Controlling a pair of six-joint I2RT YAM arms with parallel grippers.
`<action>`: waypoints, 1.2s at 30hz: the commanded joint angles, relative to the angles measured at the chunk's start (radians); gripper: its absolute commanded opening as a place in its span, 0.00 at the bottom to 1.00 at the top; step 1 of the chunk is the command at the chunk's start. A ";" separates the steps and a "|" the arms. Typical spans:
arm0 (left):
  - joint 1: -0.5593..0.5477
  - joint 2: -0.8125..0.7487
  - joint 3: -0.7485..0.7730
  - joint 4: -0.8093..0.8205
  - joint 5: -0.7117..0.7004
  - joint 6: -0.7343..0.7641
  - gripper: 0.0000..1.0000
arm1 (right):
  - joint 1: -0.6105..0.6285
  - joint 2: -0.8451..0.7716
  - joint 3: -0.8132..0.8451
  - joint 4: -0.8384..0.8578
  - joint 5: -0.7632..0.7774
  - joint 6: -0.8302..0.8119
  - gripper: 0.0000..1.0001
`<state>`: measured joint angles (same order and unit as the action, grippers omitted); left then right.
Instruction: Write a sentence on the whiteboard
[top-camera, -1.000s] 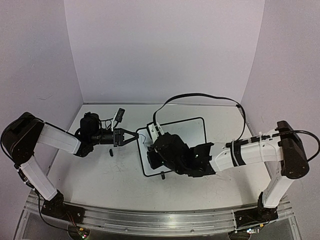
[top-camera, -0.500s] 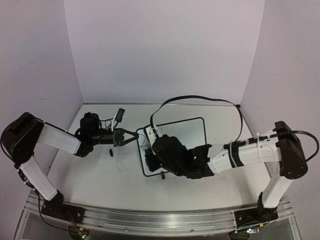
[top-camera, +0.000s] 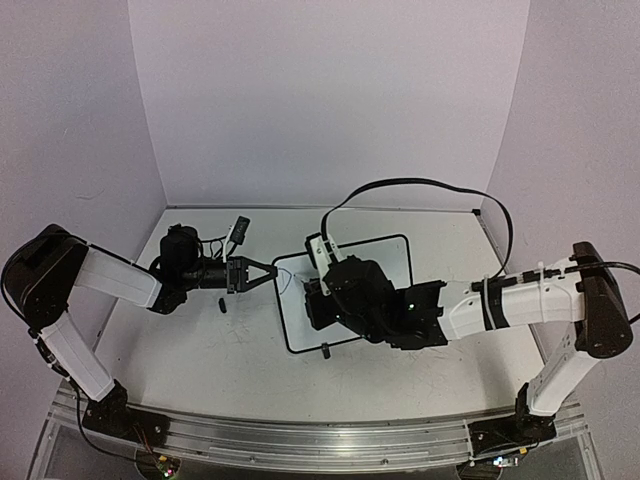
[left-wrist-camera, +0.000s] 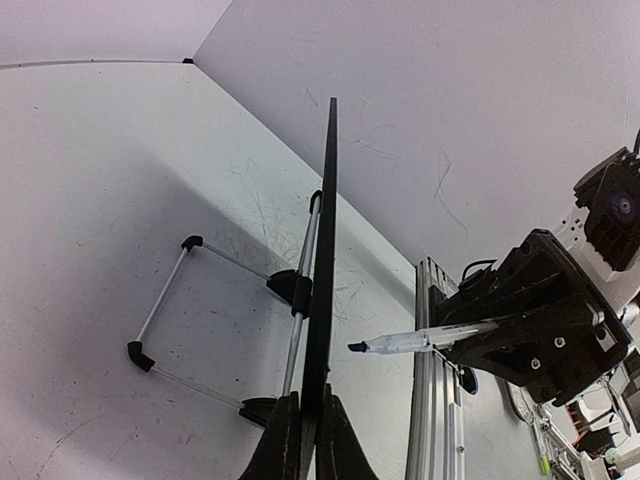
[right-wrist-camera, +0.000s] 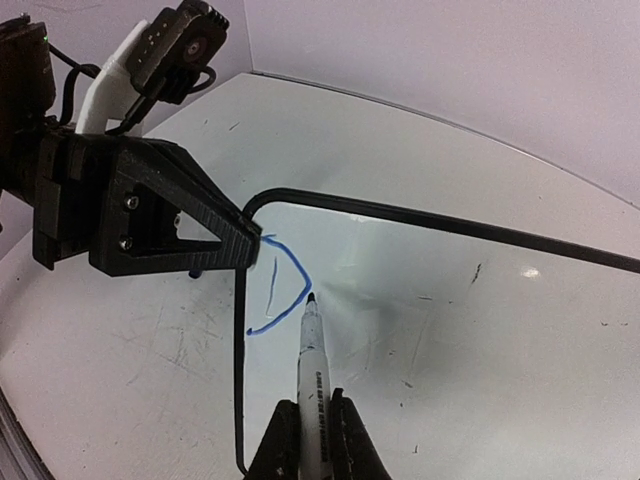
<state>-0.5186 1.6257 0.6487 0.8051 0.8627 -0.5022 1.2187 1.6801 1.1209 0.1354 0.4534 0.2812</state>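
Two grips: both tight.
Left gripper (top-camera: 270, 272): jaws clamped on the whiteboard (top-camera: 385, 262), left edge.
Right gripper (right-wrist-camera: 308, 425): jaws pinching a marker (right-wrist-camera: 309, 355).
Whiteboard: centre of top view, above the worktop (top-camera: 200, 350).
Sentence (right-wrist-camera: 287, 278): one blue curve, at the marker tip.

**Right arm moved to the right over the board**

The right arm (top-camera: 510, 300) first crept a little to the left, then swung back to the right and slightly away from the bases. Its wrist uncovered more of the left part of the whiteboard (top-camera: 385, 255). The black cable (top-camera: 420, 181) above it arched higher and further right.
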 joint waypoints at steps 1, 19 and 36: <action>-0.006 -0.010 0.039 0.019 0.045 -0.036 0.00 | -0.009 0.027 0.040 0.032 0.016 -0.013 0.00; -0.007 -0.007 0.045 0.020 0.051 -0.036 0.00 | -0.018 0.054 0.054 0.032 0.024 -0.018 0.00; -0.006 -0.010 0.043 0.019 0.049 -0.035 0.00 | -0.008 0.027 -0.012 -0.018 0.018 0.062 0.00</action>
<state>-0.5190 1.6257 0.6548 0.8027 0.8638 -0.5056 1.2077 1.7195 1.1282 0.1392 0.4550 0.3093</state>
